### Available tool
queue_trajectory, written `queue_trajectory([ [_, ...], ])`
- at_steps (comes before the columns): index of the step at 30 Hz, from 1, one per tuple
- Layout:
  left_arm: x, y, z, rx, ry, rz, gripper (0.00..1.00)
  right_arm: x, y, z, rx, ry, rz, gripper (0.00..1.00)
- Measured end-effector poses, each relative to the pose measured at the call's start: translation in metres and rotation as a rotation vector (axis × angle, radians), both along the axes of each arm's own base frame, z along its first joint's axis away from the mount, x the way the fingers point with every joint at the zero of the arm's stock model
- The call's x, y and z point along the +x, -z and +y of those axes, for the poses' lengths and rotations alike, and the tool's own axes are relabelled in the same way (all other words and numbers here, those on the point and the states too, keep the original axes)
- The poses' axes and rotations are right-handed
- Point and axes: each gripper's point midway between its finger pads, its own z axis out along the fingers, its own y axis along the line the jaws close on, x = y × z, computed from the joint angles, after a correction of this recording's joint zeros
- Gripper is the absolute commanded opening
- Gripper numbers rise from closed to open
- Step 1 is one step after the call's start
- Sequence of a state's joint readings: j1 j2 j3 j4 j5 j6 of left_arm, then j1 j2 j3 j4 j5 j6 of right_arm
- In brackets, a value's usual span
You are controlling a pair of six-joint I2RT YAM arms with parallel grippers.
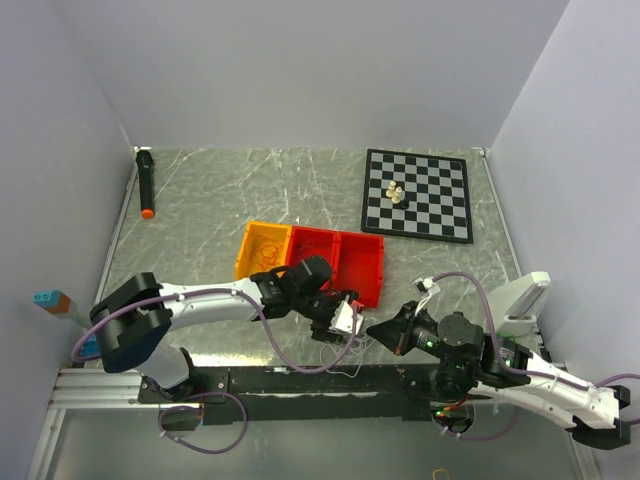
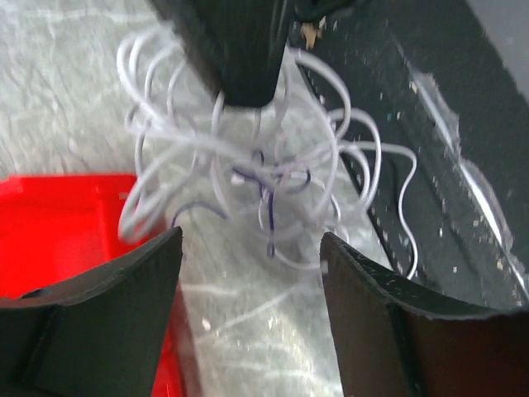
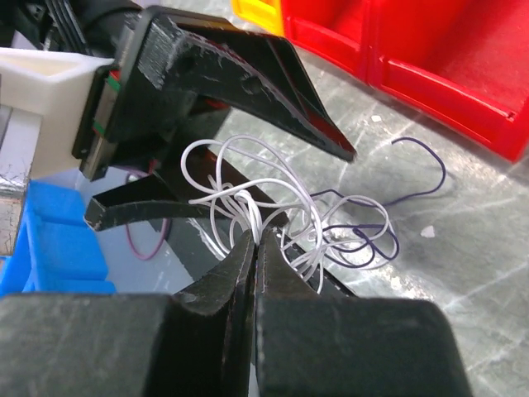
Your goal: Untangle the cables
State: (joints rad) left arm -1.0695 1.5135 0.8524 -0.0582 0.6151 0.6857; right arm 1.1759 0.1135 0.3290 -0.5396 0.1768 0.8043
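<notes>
The cables are a loose clump of white loops with a dark purple wire threaded through, at the table's near edge. They also show in the right wrist view and faintly in the top view. My right gripper is shut on a bundle of the white loops and holds them up; it hangs in the top of the left wrist view. My left gripper is open and empty, its fingers spread on either side of the clump, not touching it. An orange wire lies in the yellow bin.
Two red bins and a yellow bin stand just behind the grippers. The black rail runs along the near edge under the clump. A chessboard with pieces is at the back right and a black cylinder at the back left.
</notes>
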Motion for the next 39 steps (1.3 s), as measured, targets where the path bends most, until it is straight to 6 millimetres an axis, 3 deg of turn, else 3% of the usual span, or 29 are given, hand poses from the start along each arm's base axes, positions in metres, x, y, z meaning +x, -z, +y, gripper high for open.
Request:
queue_trajectory([
  [2,-0.002,-0.003,-0.005,-0.018,-0.001,0.009,0.63,0.000,-0.003,0.001,0.009,-0.003,-0.008,0.00],
  [8,-0.003,-0.009,-0.014,-0.055,-0.018,0.033,0.30,0.001,-0.015,0.001,0.060,-0.001,-0.040,0.00],
  [13,-0.004,-0.004,-0.014,-0.048,-0.016,0.039,0.27,0.003,-0.022,-0.002,0.092,0.014,-0.057,0.00],
  [20,-0.011,0.007,-0.008,-0.025,-0.007,0.040,0.01,0.007,-0.020,-0.005,0.083,0.040,-0.057,0.00],
  [28,0.005,0.015,0.003,0.001,-0.066,-0.032,0.01,0.010,-0.012,-0.014,0.034,0.077,-0.042,0.00],
  [34,0.050,-0.011,0.022,-0.011,-0.211,-0.078,0.01,0.015,-0.003,-0.027,-0.016,0.142,-0.018,0.00],
  [39,0.097,-0.079,0.027,-0.091,-0.336,-0.118,0.01,0.017,0.007,-0.033,-0.040,0.184,0.020,0.00],
])
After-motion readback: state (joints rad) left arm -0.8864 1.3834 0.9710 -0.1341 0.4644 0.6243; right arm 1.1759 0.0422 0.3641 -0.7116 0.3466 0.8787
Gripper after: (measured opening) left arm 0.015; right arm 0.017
